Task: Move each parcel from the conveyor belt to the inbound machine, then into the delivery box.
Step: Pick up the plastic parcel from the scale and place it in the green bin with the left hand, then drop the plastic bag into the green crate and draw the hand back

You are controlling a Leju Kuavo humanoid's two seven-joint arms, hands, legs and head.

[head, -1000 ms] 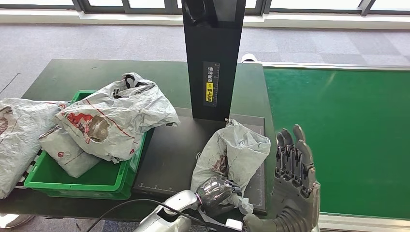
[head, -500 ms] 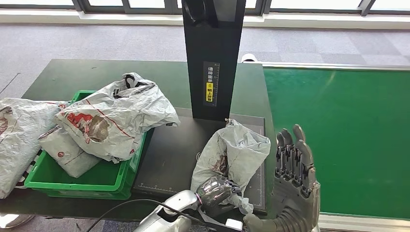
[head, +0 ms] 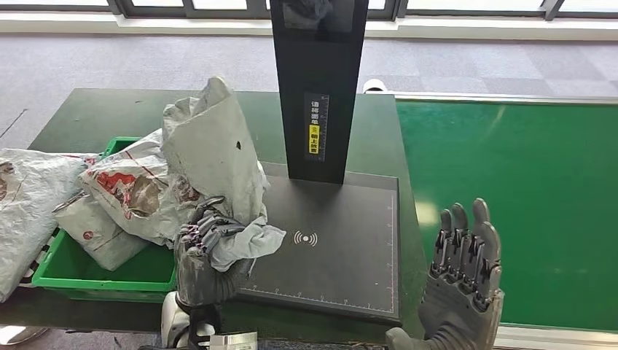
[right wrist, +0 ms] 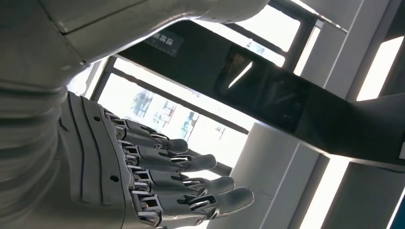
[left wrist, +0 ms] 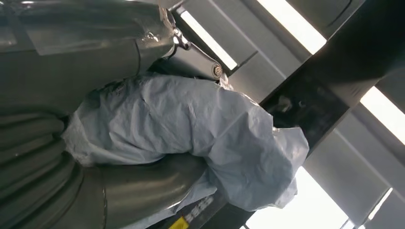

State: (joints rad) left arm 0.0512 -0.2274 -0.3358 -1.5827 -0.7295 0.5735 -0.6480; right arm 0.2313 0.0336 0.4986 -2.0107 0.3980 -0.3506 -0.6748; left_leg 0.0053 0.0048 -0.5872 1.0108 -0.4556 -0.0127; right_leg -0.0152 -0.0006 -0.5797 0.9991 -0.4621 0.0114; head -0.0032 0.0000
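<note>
Nearest the camera, the robot's left hand (head: 206, 251) grips the lower end of a crumpled grey plastic parcel bag (head: 218, 164), fingers wrapped tight around the bunched film; the left wrist view shows the same bag (left wrist: 200, 138) pressed between thumb and fingers. The bag stands upright in the air over the left edge of the flat black scanning plate (head: 342, 240) of the inbound machine, beside the green plastic delivery crate (head: 102, 273). The right hand (head: 463, 281) is raised at the plate's near right corner, fingers pointing up, straight and apart, holding nothing.

All of this sits on a dark green table (head: 95, 113). In the crate lie more grey printed parcel bags (head: 131, 193), and another bag (head: 25, 204) hangs over its left side. Behind the plate rises the machine's black upright column (head: 318, 87) with a yellow label. To the right runs the bright green conveyor belt (head: 525, 204). Beyond lie grey carpet floor (head: 146, 58) and a window wall.

A second ago the parcel lay on the plate's near right part under the left hand; now it is lifted and carried left toward the crate, the plate bare.
</note>
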